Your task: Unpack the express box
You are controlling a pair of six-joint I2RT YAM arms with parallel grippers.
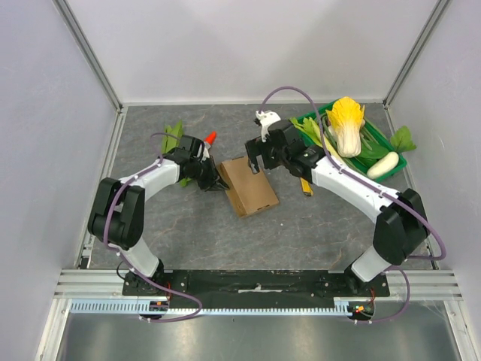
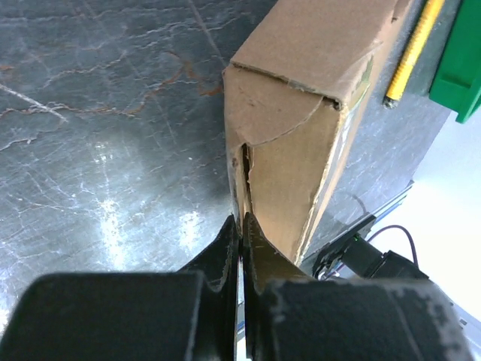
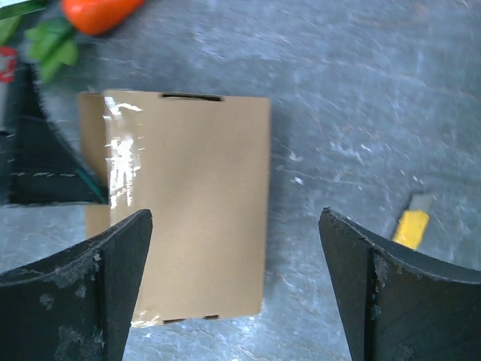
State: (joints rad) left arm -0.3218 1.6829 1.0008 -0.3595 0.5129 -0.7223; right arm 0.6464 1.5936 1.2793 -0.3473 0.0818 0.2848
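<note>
- Cardboard can tear here: the left gripper [image 2: 240, 229] has its jaws fully together, tips at the open seam on the left end of the box [image 1: 249, 186]; a hard pull, I think, rips the end flap.
- I cannot tell if a thin flap edge is between these jaws, so they may slide off with nothing.
- The right gripper [image 3: 237, 289] hangs above the box, jaws wide apart and holding nothing, so the box can slide on the smooth grey table [image 1: 316, 226].
- One right finger [image 3: 83, 293] is over the lid, not beside it, and can hit the lid if it goes down.
- The box lies in the middle of the table, between the two grippers, a little turned; a yellow knife [image 1: 306, 186] is near on its right.
- It is plain brown, thin and closed, with a shiny strip of clear tape [image 3: 120, 173] along the lid near its left edge.
</note>
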